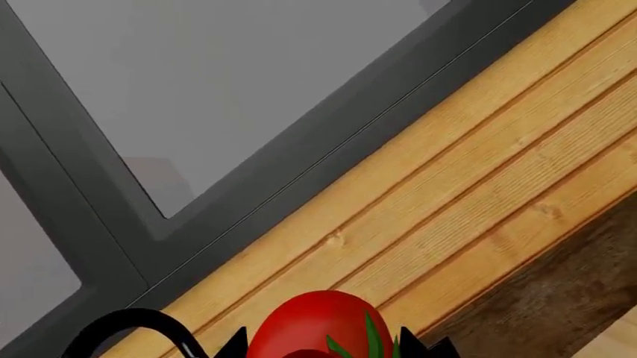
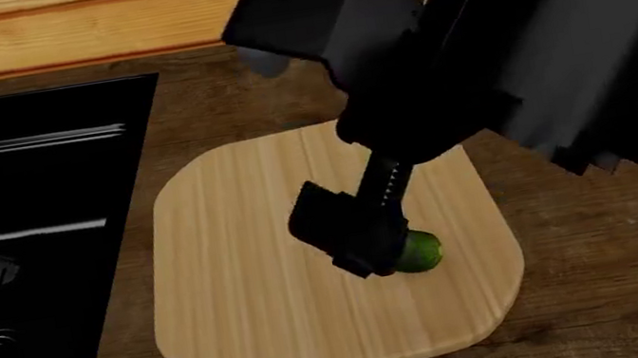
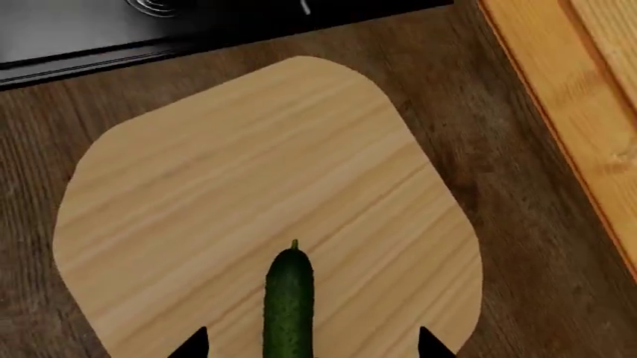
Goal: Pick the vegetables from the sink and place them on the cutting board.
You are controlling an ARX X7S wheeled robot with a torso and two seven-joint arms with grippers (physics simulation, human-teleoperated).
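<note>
A glossy red tomato [image 1: 316, 326] streaked with a green calyx sits against honey-coloured plank panelling [image 1: 468, 171] and a dark grey window frame [image 1: 60, 186]. The dark green, bumpy cucumber [image 3: 289, 306] lies on the pale cutting board [image 3: 249, 164] (its grain running in fine lengthwise lines), set on a darker brown wood-grain surface [image 2: 618, 285] beside the black sink [image 2: 25, 187].

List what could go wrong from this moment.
1. The short dark green cucumber lies on the pale wooden cutting board between the right end effector's spread fingertips; being round, it may roll when the arm lifts.
2. The round red tomato at the left end effector could drop if the grip is shallow.
</note>
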